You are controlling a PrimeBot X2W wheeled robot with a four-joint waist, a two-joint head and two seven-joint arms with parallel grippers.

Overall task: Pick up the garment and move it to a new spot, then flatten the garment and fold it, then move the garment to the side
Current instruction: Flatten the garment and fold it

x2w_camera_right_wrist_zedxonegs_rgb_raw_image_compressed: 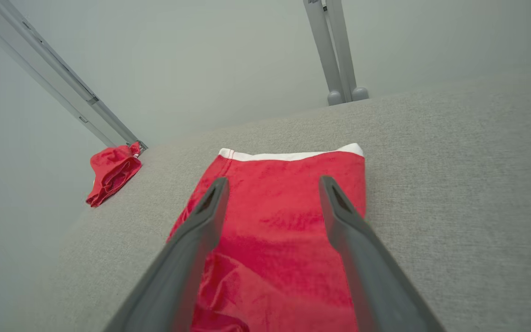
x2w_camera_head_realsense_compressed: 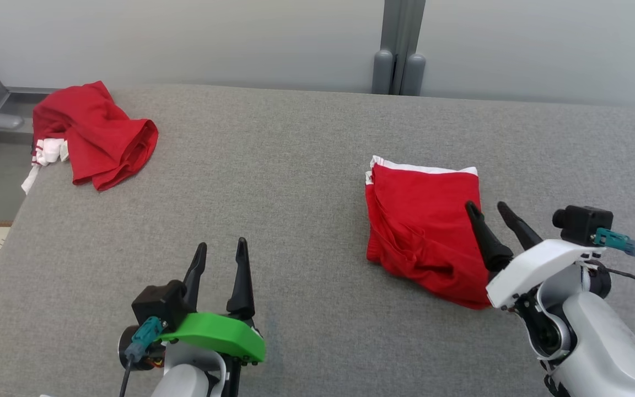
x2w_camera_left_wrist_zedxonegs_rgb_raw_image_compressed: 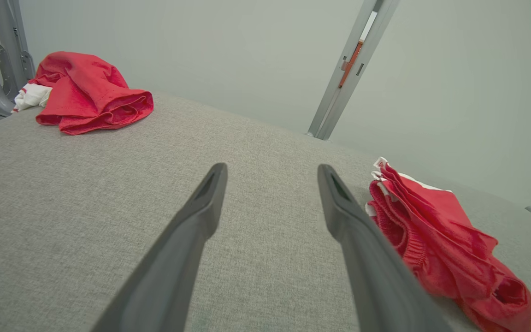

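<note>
1. Grey padded surface (x2w_camera_head_realsense_compressed: 295, 248) set against a pale wall, with both arms reaching over it.
2. Folded red garment (x2w_camera_head_realsense_compressed: 422, 226), a white band at its far edge, lies directly beneath and just ahead of the right gripper (x2w_camera_head_realsense_compressed: 485, 205). That gripper's jaws stand spread and grasp nothing.
3. Left gripper (x2w_camera_head_realsense_compressed: 222, 243): jaws likewise spread and empty above bare surface, with the folded garment well apart to their right.
4. Crumpled red garment (x2w_camera_head_realsense_compressed: 97, 132) sits far ahead of the left jaws, off to their left.
5. Progress, as judged: flattening and folding appear nearly done, and the garment seems not yet moved to the side. Its near edge is rumpled, and still looks in need of tidying.
</note>
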